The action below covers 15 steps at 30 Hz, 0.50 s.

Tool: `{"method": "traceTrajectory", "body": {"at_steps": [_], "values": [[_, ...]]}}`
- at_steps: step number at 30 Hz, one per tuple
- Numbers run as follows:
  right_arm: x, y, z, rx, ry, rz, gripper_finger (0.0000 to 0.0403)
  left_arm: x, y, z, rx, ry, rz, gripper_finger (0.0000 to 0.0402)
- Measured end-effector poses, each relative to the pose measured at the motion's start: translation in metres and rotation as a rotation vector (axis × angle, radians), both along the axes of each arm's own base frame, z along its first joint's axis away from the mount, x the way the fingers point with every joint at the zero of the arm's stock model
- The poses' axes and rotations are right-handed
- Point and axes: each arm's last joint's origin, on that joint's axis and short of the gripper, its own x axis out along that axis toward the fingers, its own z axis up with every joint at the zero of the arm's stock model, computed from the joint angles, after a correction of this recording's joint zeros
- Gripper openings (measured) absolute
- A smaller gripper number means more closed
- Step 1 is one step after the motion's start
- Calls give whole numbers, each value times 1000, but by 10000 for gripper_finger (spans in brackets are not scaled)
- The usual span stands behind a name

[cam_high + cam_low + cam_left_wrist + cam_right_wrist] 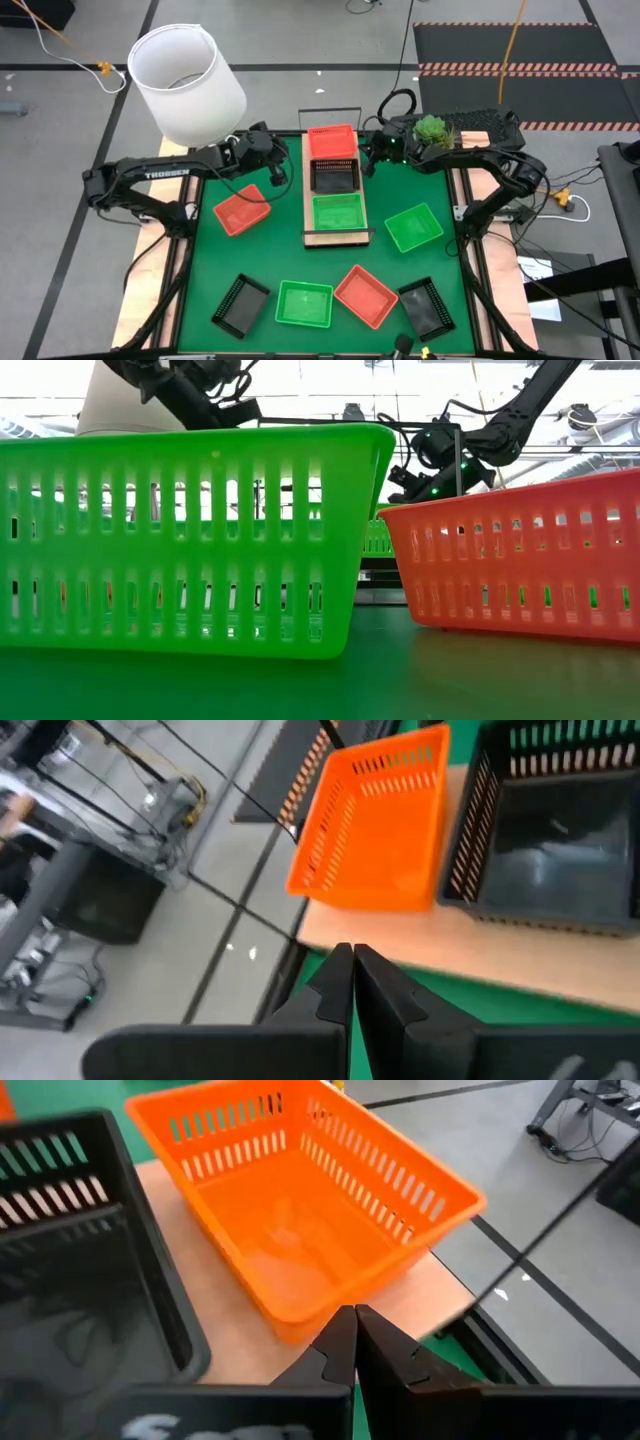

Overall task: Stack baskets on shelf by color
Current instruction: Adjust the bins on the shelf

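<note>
The shelf [309,215] is a light-wood plank raised above the green mat and carrying three baskets in a row. An orange one [331,142] is at the far end, a black one [333,176] in the middle and a green one [337,213] at the near end. My left gripper [279,174] [352,958] hovers shut just left of the plank, beside the orange basket [375,820] and the black basket [550,830]. My right gripper [368,162] [355,1318] hovers shut just right of the plank, by the orange basket [300,1210]. Loose baskets rest flat on the mat.
Loose on the mat are an orange basket [242,210], a green one [414,227], and along the near edge a black [241,304], a green [304,303], an orange [365,295] and a black [426,307]. A white cylinder [187,82] and a plant [432,130] stand at the far corners.
</note>
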Motion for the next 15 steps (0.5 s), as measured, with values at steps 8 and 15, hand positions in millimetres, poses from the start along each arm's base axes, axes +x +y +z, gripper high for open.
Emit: {"method": "traceTrajectory", "body": {"at_steps": [8, 15], "values": [[2, 2, 1, 69, -53, 29, 0, -3, -1, -4, -24, 40, 5, 4], [2, 4, 2, 68, -50, 35, 0, -2, -1, -4, -28, 35, 8, 19]]}}
